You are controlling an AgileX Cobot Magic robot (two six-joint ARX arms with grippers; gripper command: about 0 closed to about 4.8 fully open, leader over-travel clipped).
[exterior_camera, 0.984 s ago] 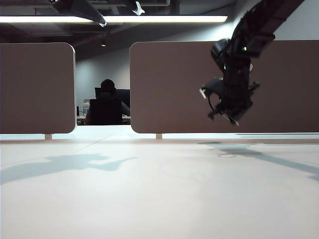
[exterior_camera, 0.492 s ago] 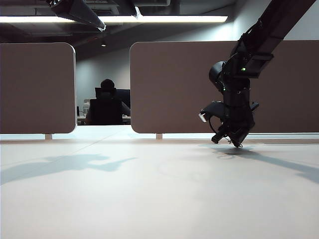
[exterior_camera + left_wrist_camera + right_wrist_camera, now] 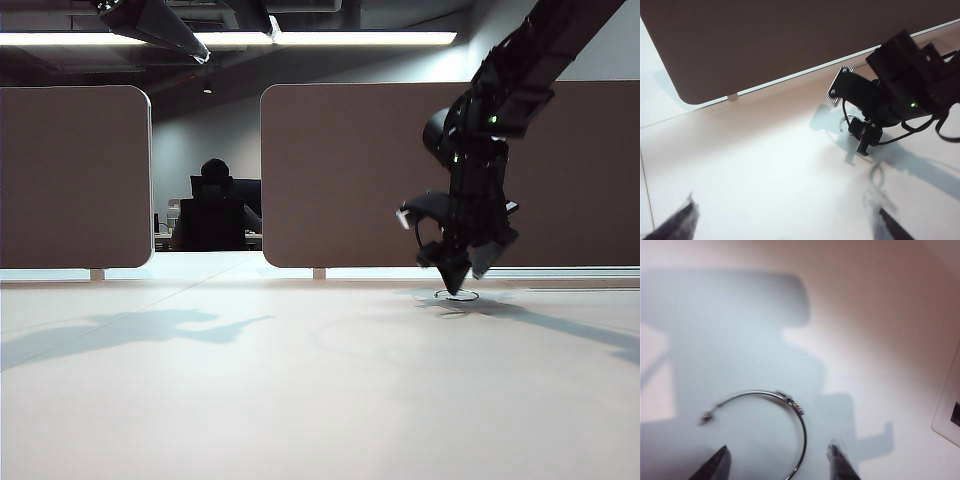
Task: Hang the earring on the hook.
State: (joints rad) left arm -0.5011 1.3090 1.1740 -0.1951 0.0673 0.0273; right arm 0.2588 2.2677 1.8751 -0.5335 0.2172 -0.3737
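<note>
The earring (image 3: 771, 426) lies flat on the table (image 3: 300, 400), on the far right, just in front of the brown divider panel (image 3: 350, 170). In the exterior view it shows as a thin ring (image 3: 456, 295) directly beneath the right gripper (image 3: 465, 268), which hangs just above it with jaws parted and nothing between them; the right wrist view shows the hoop lying between the two fingertips (image 3: 840, 460), free of both. The left gripper (image 3: 780, 225) is high on the left, wide open and empty, looking down toward the right arm (image 3: 900, 85).
</note>
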